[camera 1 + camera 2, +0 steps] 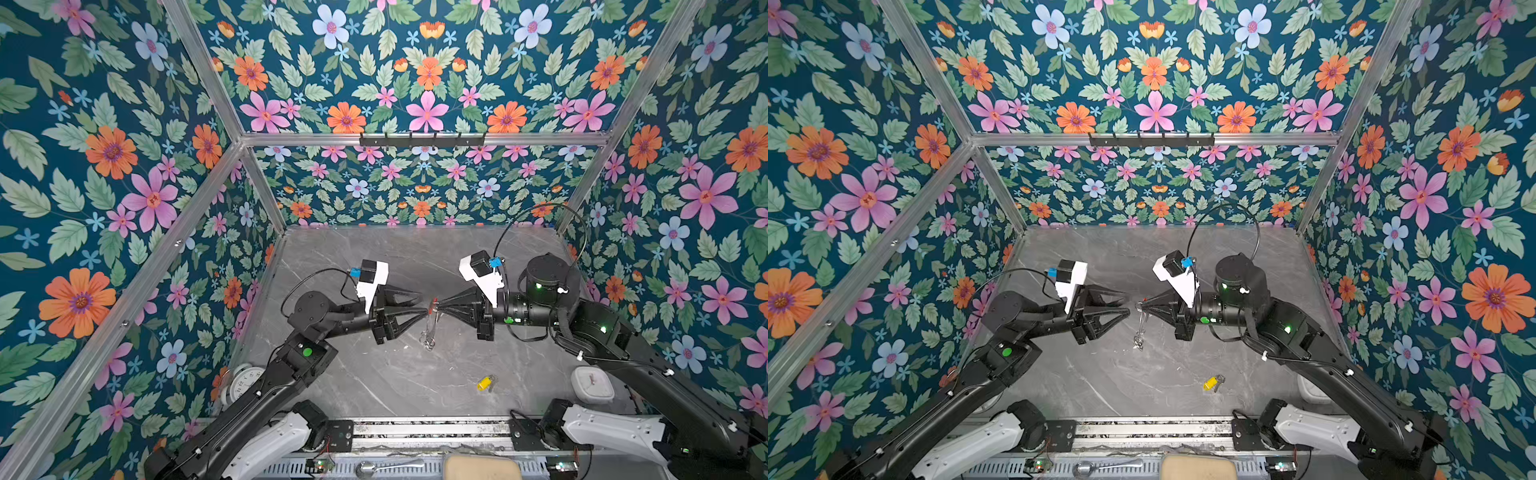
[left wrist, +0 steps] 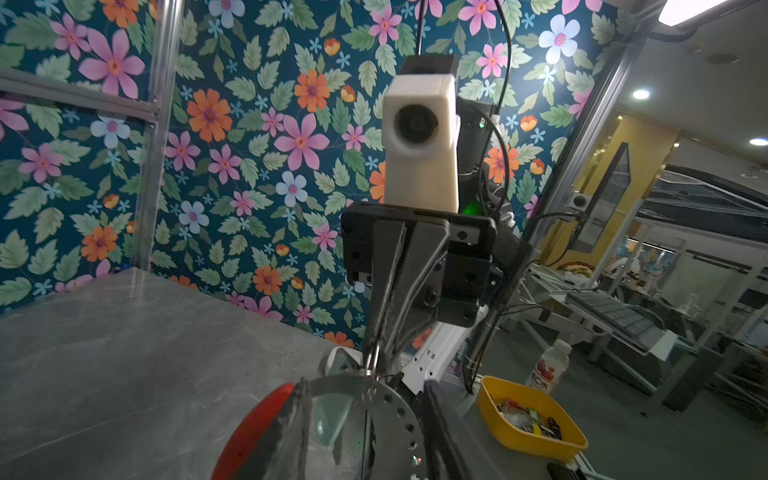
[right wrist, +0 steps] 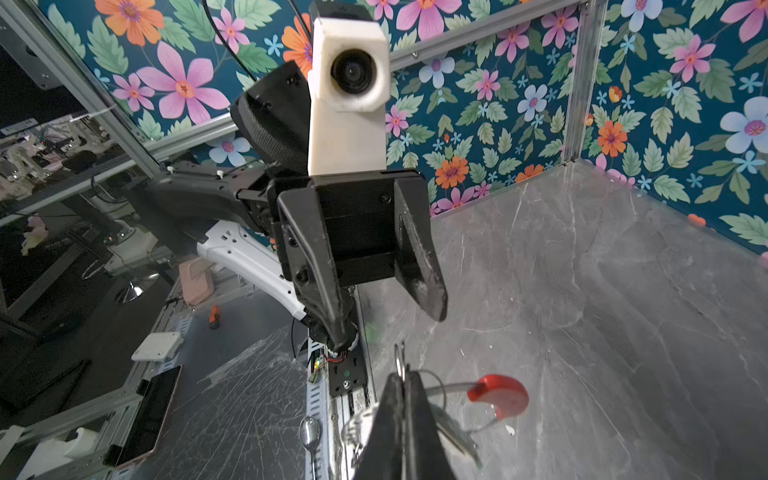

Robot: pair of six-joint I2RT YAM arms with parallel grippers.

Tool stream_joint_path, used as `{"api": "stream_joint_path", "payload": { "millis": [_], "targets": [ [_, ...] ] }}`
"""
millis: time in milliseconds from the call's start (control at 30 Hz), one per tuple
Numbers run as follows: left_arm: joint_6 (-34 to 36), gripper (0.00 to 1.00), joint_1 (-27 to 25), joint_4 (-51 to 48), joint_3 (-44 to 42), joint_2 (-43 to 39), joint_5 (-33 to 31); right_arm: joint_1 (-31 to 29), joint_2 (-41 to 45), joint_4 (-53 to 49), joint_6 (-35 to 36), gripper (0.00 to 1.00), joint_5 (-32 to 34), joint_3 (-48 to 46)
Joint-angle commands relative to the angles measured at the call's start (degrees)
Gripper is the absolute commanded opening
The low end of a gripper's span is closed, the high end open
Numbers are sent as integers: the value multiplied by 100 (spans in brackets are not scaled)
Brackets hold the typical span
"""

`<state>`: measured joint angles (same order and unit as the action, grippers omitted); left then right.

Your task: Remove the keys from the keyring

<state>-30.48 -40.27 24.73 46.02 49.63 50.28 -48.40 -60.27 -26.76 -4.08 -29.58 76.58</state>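
Keyring [image 1: 1143, 326] in both top views hangs in the air between the two arms, over the middle of the table [image 1: 1100, 386]; right gripper [image 1: 1139, 307] is pinched tight on its top edge, next to the red sleeve [image 1: 434, 300]; left gripper [image 1: 1128, 304] has jaws parted, tips just beside the hoop, nothing held; hoop shows edge-on, long axis running down from the grip toward the table, small rings bunched at the low end; yellow-tag key [image 1: 1213, 383] lies flat on the table, well apart from the hoop and nearer the right arm, long axis roughly across the view, tag end toward the left arm, metal end toward the right arm; judged one key off, one to go. Left wrist view: right gripper [image 2: 372, 359] tips are closed on thin wire; red sleeve is big and blurred at the frame edge; pale tag of the mint-tag key [image 2: 332, 415] sits between the left fingers [image 2: 442, 432], too close to tell if touching. Right wrist view: left gripper [image 3: 388, 326] is plainly open and empty, facing the lens; right fingers [image 3: 392, 419] are clamped on the hoop wire; red sleeve [image 3: 498, 392] sticks out sideways from the grip; blurred metal hangs below it, probably the mint-tag key, not yet off; what's left, by my read, is working that key off the hoop.
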Motion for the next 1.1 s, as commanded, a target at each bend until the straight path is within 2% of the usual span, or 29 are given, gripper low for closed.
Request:
{"api": "stream_joint_path", "payload": {
  "millis": [0, 233, 600, 700, 900, 967, 1033, 1067],
  "targets": [
    [104, 41, 4, -452, 190, 147, 703, -2, -60, -456, 295, 0, 65, 126],
    [-8, 38, 14, -456, 294, 330, 998, -2, -134, -370, 268, 0, 240, 134],
    [-37, 17, 2, -329, 359, 468, 1098, -3, -292, -514, 233, 0, 434, 271],
    [0, 10, 2, -324, 355, 468, 1063, -8, -314, -493, 214, 0, 496, 275],
    [96, 8, 2, -298, 347, 460, 889, -37, -377, -357, 149, 0, 506, 272],
    [92, 0, 6, -177, 296, 445, 825, -35, -395, -307, 144, 0, 531, 271],
    [149, 0, 5, -179, 255, 392, 682, -37, -383, -237, 143, 0, 555, 252],
    [236, 0, 2, -206, 220, 344, 624, -39, -320, -127, 143, 12, 586, 185]
  ]
}}
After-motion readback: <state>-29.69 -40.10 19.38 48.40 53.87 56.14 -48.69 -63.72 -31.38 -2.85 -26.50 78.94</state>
